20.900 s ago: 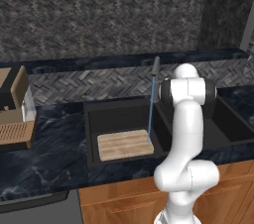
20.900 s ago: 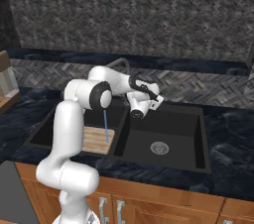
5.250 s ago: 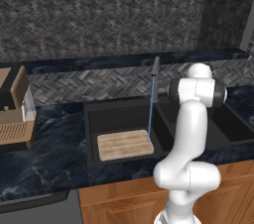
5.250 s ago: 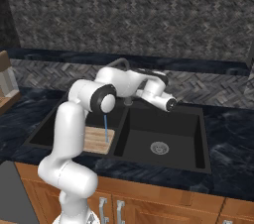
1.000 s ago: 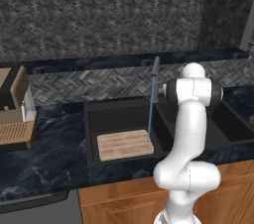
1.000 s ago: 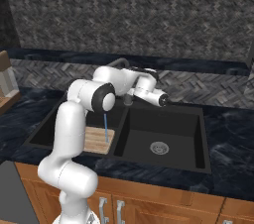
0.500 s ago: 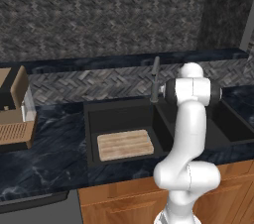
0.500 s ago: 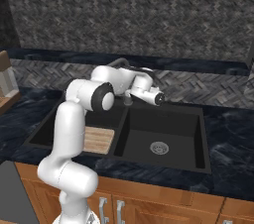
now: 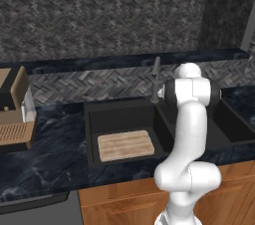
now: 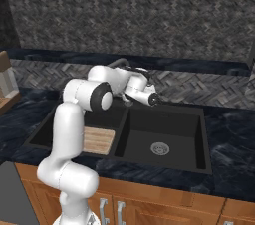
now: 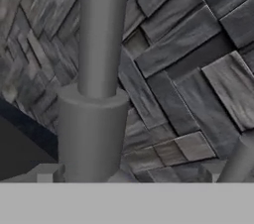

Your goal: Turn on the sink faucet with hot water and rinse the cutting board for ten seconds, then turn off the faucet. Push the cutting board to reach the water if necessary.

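The cutting board [image 9: 125, 145] lies flat on the floor of the left basin of the black sink [image 9: 117, 118], and also shows beside my arm [image 10: 97, 140]. The sink faucet [image 9: 156, 78] stands at the back rim over the divider. In the hand view its grey tube [image 11: 100, 34] and thicker base [image 11: 92, 136] loom very close, left of centre. My gripper [image 10: 152, 99] hovers open above the back of the right basin, just right of the faucet, holding nothing. No water is in view below the spout.
The right basin [image 10: 167, 127] has a round silver drain [image 10: 160, 148]. A brown-and-tan appliance [image 9: 14, 114] stands on the dark counter at far left. A herringbone tile wall [image 11: 198, 64] rises right behind the faucet. Wooden cabinets run below.
The blue stream that fell onto the board earlier is gone. My hand has shifted slightly toward the faucet. The board has not moved.
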Motion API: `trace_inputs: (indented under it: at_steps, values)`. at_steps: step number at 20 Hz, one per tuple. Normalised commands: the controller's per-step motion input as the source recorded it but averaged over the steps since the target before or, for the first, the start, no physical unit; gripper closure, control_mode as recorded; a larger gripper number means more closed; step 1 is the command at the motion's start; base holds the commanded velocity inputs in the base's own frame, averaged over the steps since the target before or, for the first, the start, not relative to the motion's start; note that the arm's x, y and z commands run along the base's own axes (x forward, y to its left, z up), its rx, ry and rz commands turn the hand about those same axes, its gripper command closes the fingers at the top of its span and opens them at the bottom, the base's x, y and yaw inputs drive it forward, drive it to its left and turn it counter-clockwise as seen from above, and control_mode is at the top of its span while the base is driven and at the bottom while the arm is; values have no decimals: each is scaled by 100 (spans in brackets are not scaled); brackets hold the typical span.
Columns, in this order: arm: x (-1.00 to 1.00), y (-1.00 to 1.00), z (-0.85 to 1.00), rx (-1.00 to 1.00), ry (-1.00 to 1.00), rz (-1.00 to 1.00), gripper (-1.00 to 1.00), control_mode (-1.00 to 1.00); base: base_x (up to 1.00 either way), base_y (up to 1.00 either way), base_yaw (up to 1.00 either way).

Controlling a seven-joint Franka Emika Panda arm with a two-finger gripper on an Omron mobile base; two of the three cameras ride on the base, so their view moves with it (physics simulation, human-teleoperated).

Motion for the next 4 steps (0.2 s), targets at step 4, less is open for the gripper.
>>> trace_inputs:
  at_steps: [4]
  values:
    - [-22, 100, 0, -25, -17, 0, -100, -100, 0, 0, 0]
